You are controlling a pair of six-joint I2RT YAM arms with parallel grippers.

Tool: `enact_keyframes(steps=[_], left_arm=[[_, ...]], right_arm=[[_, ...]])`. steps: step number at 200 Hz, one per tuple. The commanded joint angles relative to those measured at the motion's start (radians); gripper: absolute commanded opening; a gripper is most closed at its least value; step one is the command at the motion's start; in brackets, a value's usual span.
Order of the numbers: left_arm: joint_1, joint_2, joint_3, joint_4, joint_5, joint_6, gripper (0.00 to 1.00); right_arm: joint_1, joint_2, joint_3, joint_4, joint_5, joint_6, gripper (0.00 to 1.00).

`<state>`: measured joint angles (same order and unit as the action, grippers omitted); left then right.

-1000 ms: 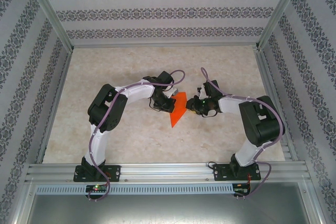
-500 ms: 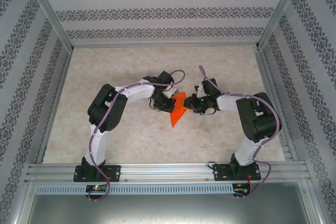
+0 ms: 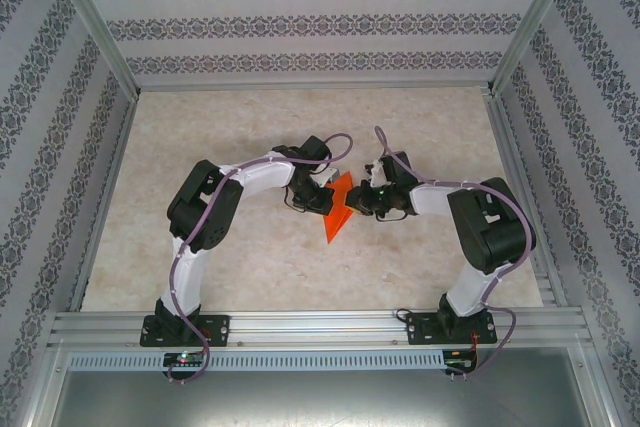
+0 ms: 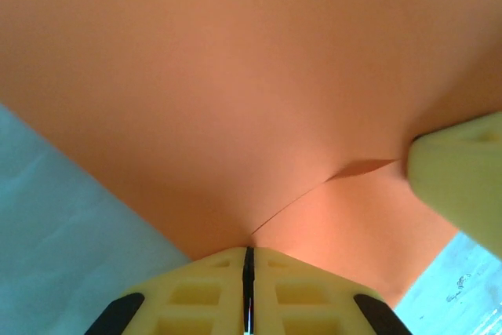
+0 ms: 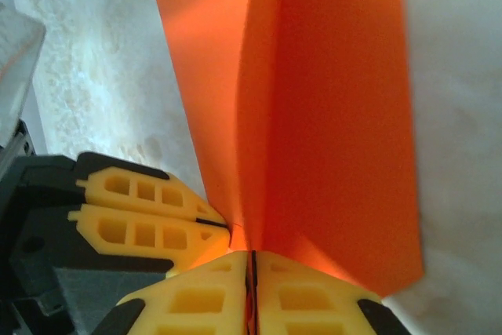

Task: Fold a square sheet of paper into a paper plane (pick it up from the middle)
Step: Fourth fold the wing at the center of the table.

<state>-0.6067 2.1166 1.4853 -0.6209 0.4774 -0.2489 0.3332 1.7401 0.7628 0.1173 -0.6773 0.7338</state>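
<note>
The orange sheet of paper (image 3: 337, 215) is folded into a narrow pointed shape, tip toward the near edge, and held mid-table between both grippers. My left gripper (image 3: 325, 194) is shut on the paper's upper left side; in the left wrist view its closed jaws (image 4: 248, 260) meet a crease of the paper (image 4: 235, 76). My right gripper (image 3: 358, 202) is shut on the opposite side. In the right wrist view the right gripper (image 5: 252, 260) pinches the fold, and the paper (image 5: 329, 115) rises in two flaps. The left gripper's fingers (image 5: 141, 217) press close beside it.
The pale marbled table (image 3: 250, 127) is bounded by aluminium rails and patterned walls. Both arms bend inward, wrists nearly touching at the centre. A right fingertip (image 4: 459, 186) juts in at the edge of the left wrist view.
My right gripper has moved left toward the left gripper, and the paper between them has narrowed, its sides folding up. The left gripper has barely moved.
</note>
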Motion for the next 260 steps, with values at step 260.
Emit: enact_keyframes(steps=[260], left_arm=[[0.010, -0.137, -0.177, 0.195, 0.080, -0.215, 0.13]], right_arm=[[0.017, -0.028, -0.002, -0.108, 0.119, -0.090, 0.00]])
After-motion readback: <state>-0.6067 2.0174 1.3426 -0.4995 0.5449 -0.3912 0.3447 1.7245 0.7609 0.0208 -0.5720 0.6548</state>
